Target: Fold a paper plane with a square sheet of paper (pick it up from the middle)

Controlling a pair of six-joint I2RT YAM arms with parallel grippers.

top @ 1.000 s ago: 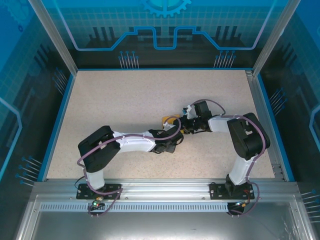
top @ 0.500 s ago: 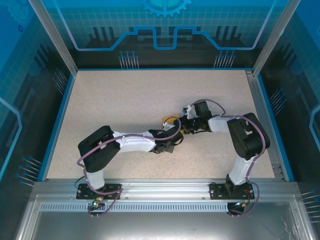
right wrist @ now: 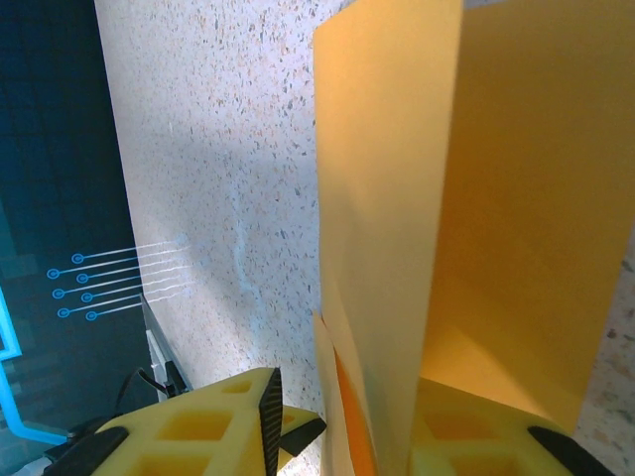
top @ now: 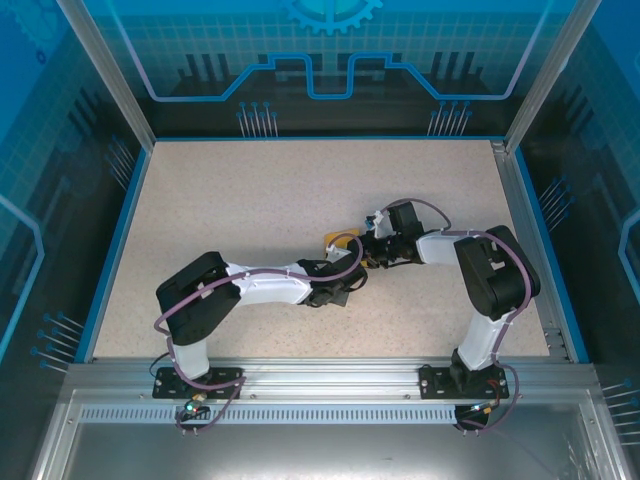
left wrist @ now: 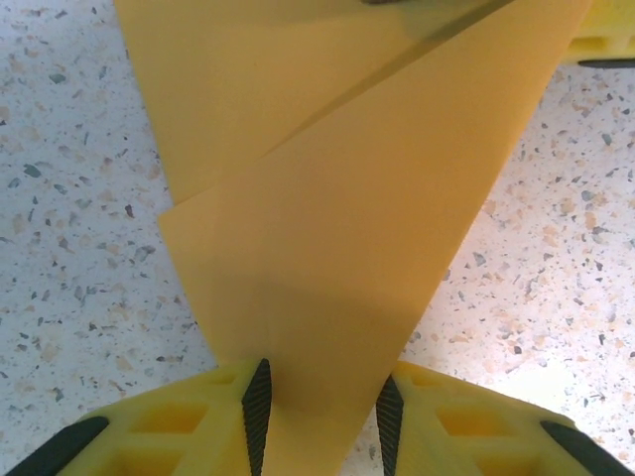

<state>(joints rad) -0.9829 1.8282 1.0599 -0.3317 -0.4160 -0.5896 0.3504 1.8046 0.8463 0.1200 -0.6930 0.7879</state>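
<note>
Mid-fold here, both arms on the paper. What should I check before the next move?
1. Tip of paper sits between left gripper pads: ok.
2. Firm hold by left gripper: cannot tell.
3. Hold by right gripper: cannot tell; a gap shows beside one pad.
4. Diagonal fold edge across paper, crisp: ok.
5. Clearance between the two grippers: cannot tell, top view too crowded.
</note>
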